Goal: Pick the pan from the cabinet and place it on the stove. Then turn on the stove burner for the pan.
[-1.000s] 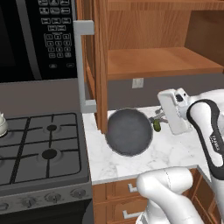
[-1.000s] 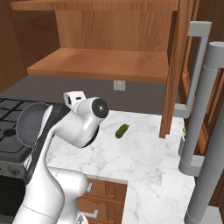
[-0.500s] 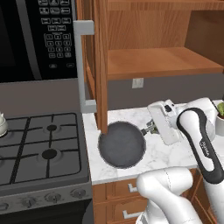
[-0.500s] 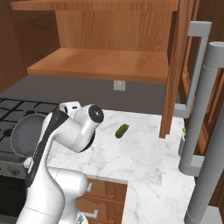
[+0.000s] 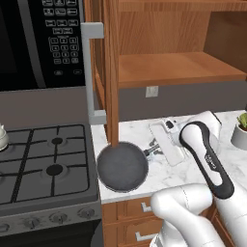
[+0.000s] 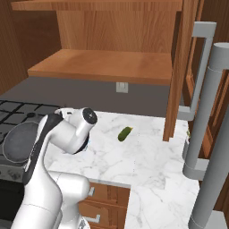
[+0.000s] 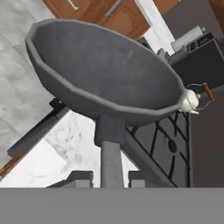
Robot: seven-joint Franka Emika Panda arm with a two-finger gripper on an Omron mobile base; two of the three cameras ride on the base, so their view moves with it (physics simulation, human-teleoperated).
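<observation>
My gripper [image 5: 155,149] is shut on the handle of the pan [image 5: 122,167], a round dark-grey frying pan held just above the marble counter's left edge, beside the stove [image 5: 29,193]. In the hand view the fingertips [image 7: 79,178] clamp the pan's handle [image 7: 111,162], and its bowl [image 7: 105,74] tilts away over the counter toward the grates. The wider stove burner [image 5: 54,170] lies left of the pan. Above, the cabinet [image 5: 178,67] stands open, its shelf bare. From the right base view, the pan [image 6: 20,141] peeks out behind my arm.
A white kettle [image 5: 2,137] sits on the stove's far left. The open cabinet door with its grey bar handle [image 5: 91,72] hangs just above the pan. A green pickle [image 6: 125,133] lies on the counter, and a potted plant [image 5: 240,128] stands at the right.
My arm has carried the pan down and to the left, from mid-counter to the counter's left edge next to the stove.
</observation>
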